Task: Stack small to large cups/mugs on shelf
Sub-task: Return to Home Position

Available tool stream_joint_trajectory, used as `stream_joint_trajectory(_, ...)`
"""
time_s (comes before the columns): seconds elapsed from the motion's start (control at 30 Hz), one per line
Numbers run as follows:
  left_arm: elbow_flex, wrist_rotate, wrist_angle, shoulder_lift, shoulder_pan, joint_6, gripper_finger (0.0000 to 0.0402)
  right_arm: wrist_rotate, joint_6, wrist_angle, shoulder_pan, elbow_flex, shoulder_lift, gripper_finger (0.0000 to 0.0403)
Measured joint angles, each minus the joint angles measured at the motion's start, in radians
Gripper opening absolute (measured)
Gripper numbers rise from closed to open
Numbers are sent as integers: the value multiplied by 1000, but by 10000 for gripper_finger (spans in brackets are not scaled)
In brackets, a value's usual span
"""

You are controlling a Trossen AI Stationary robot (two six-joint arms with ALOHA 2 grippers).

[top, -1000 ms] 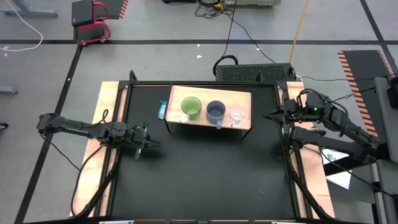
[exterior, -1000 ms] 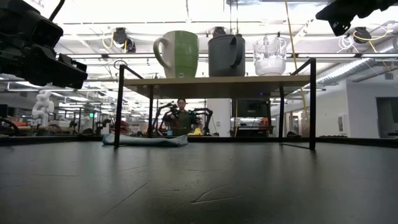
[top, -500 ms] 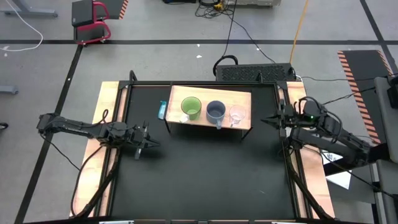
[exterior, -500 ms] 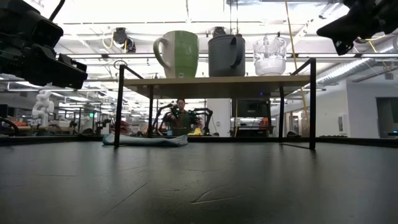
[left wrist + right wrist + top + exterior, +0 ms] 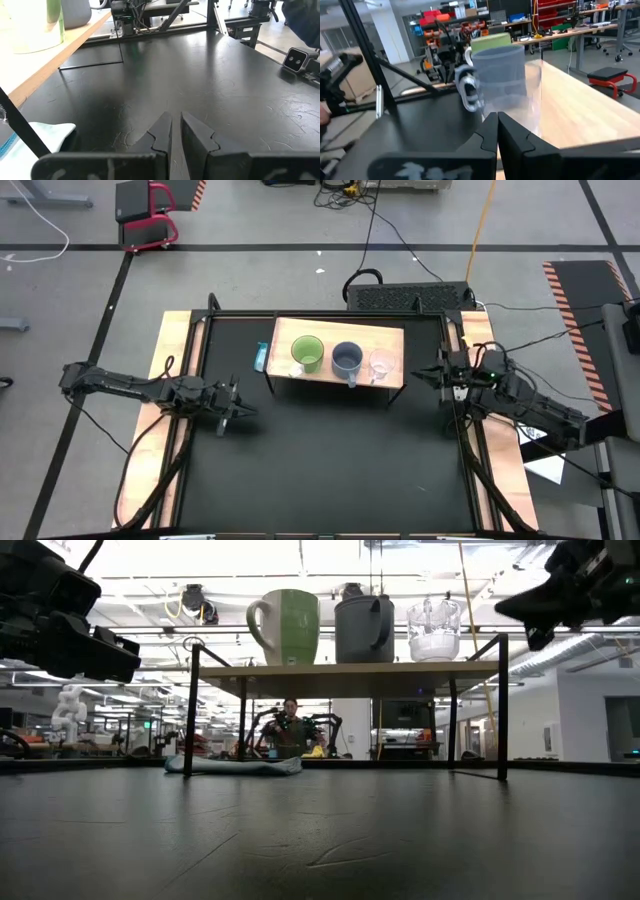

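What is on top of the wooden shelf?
Three cups stand side by side on the shelf: lime-green mug, grey-blue mug, clear glass cup. The board beneath them is bare.

Green mug point(image 5: 307, 354), grey-blue mug point(image 5: 347, 360), clear cup point(image 5: 382, 364) upright in row on shelf point(image 5: 335, 329).

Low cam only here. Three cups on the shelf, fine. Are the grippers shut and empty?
Observer: The left gripper is shut on nothing, over bare black table, per its wrist view.
Operator: Right one?
Observer: The right gripper is also shut and empty, aimed at the grey-blue mug and glass cup.
Operator: Where over the table?
Observer: The high view puts it at the table's right edge, apart from the shelf.
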Motion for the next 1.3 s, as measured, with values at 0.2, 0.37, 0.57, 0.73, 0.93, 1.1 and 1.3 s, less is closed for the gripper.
stream_joint_trajectory(0.2, 0, 0, 0, 0, 0, -3, 42, 0, -37, 33, 0, -55, 0, 0)
stream_joint_trajectory(0.37, 0, 0, 0, 0, 0, -4, 42, -17, -47, 43, 0, -92, -9, 0)
stream_joint_trajectory(0.57, 0, -1, 0, 0, 0, -4, 42, -81, -52, 99, 1, -133, -33, 0)
stream_joint_trajectory(0.73, 0, -1, 0, 0, 0, -5, 42, -82, -60, 114, 0, -162, -50, 0)
stream_joint_trajectory(0.93, 0, -1, 0, 0, 0, 4, 42, -82, -59, 114, 0, -169, -50, 0)
stream_joint_trajectory(1.1, 0, 63, 24, 0, 0, 94, 42, -88, -60, 108, 0, -170, -55, 0)
stream_joint_trajectory(1.3, 0, 123, 62, -1, -14, 125, 42, -130, -63, 105, 7, -171, -60, 0)
